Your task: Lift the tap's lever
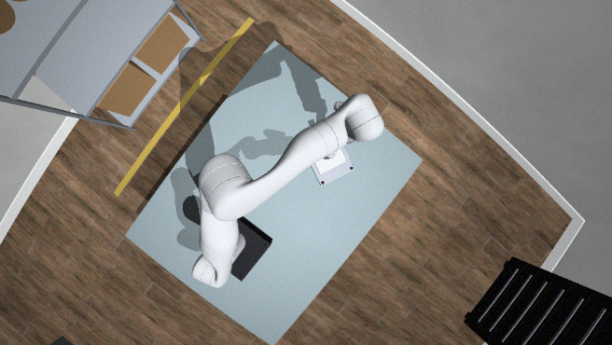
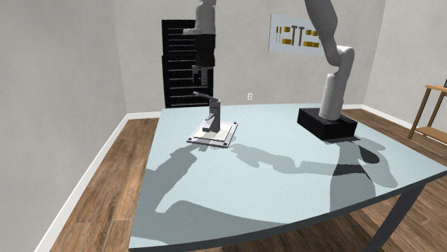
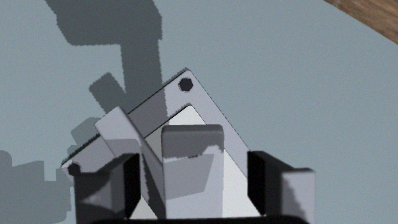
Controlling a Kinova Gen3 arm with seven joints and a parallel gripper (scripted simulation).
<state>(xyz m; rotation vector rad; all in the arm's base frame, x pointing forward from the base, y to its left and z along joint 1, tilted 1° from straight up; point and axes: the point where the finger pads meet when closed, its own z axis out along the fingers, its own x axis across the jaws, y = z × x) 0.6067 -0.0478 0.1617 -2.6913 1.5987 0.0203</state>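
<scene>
A grey tap (image 2: 213,117) stands on a square metal base plate (image 2: 212,135) on the pale blue table. Its thin lever (image 2: 202,95) juts out from the top of the tap, nearly level. My gripper (image 2: 199,77) hangs open and empty a little above the lever's free end. In the wrist view the tap's top (image 3: 192,165) fills the space between my two dark fingers, with the base plate (image 3: 200,107) below. From overhead my arm covers the tap; only part of the plate (image 1: 334,169) shows.
My black base block (image 2: 327,123) sits on the table to the right. A black slatted rack (image 2: 180,65) stands behind the tap by the wall. A wooden shelf (image 2: 430,112) is at the far right.
</scene>
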